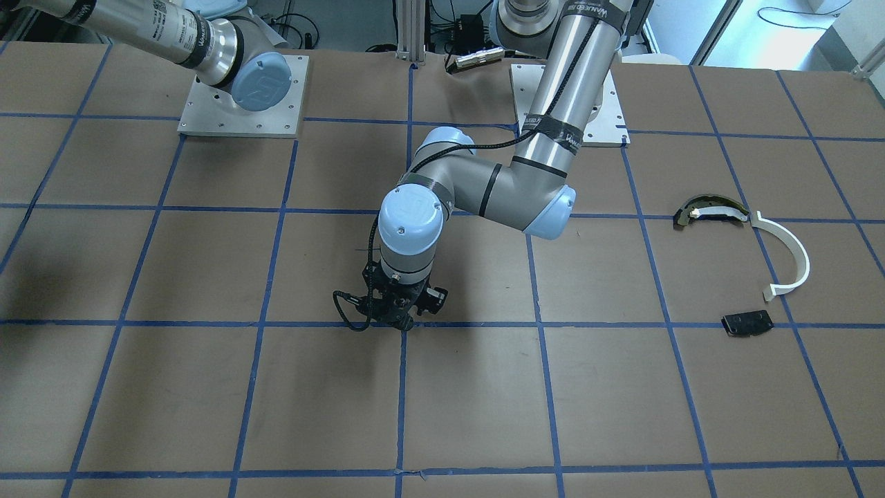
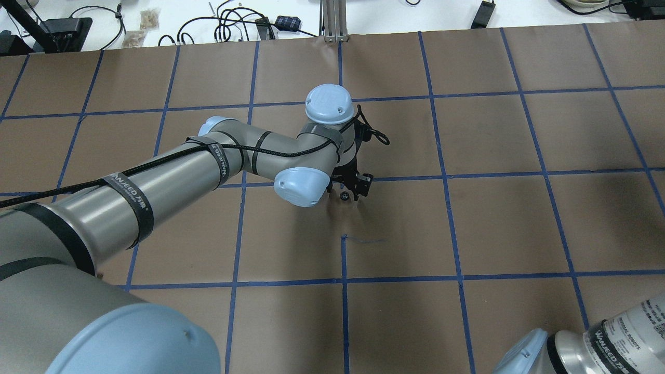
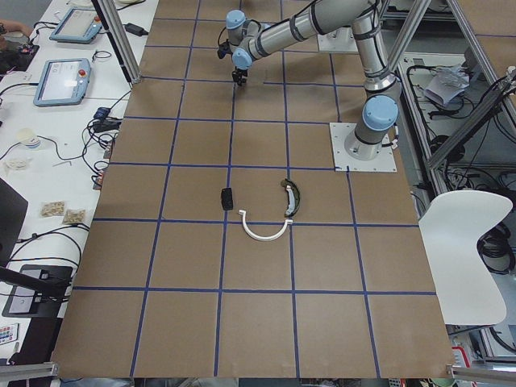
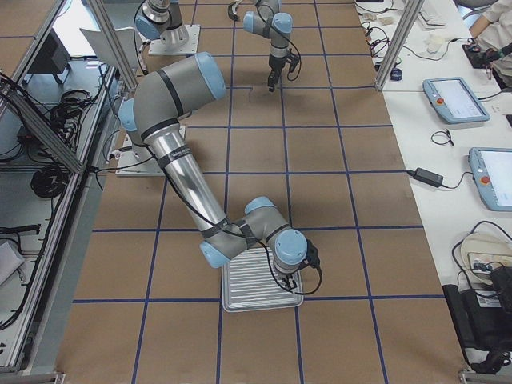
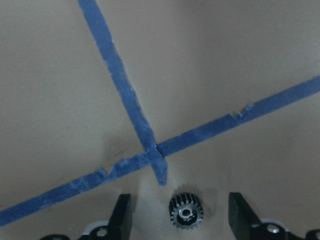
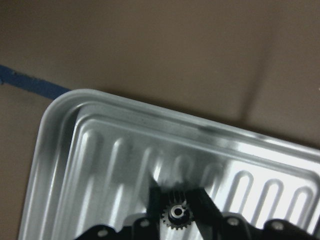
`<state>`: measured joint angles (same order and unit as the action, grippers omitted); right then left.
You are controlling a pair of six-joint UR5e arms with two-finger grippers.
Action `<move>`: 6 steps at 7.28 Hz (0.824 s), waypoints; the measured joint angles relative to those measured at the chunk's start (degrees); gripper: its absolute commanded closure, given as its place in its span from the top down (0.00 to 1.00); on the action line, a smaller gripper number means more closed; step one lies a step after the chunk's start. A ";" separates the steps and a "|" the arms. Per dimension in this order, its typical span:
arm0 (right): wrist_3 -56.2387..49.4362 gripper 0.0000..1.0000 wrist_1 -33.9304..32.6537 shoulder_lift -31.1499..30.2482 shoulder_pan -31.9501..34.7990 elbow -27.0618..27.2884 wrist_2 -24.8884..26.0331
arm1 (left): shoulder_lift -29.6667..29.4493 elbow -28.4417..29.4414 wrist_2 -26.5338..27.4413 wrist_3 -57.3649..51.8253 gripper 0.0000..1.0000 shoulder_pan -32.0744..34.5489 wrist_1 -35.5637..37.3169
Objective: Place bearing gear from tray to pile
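Note:
Two small black toothed bearing gears show. One [image 5: 185, 212] lies on the brown table beside a blue tape cross, between the fingers of my open left gripper [image 5: 179, 196]; it also shows in the overhead view [image 2: 344, 196] under that gripper [image 2: 349, 190]. The other gear [image 6: 176, 214] is pinched in my shut right gripper [image 6: 177, 197], low over the ribbed silver tray [image 6: 100, 150]. The pile lies apart from both grippers: a white half-ring [image 1: 788, 252], a dark curved piece [image 1: 712, 209] and a flat black plate [image 1: 747, 323].
The tray [image 4: 248, 284] sits at the table's right end, under the right arm. The left arm's wrist [image 1: 546, 204] hangs over the table's middle. Blue tape lines grid the brown surface. Cables and tablets lie beyond the table's far edge.

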<state>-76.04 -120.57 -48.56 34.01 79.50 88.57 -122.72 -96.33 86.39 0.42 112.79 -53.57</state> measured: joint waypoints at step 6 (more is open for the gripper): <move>14.51 0.02 21.63 -18.23 6.12 -0.22 3.04 | 2.25 1.25 0.90 -2.00 0.00 -1.19 -3.57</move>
<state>-61.54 -98.94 -66.80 40.14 79.28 91.61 -120.47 -95.08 87.29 -1.59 111.60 -57.14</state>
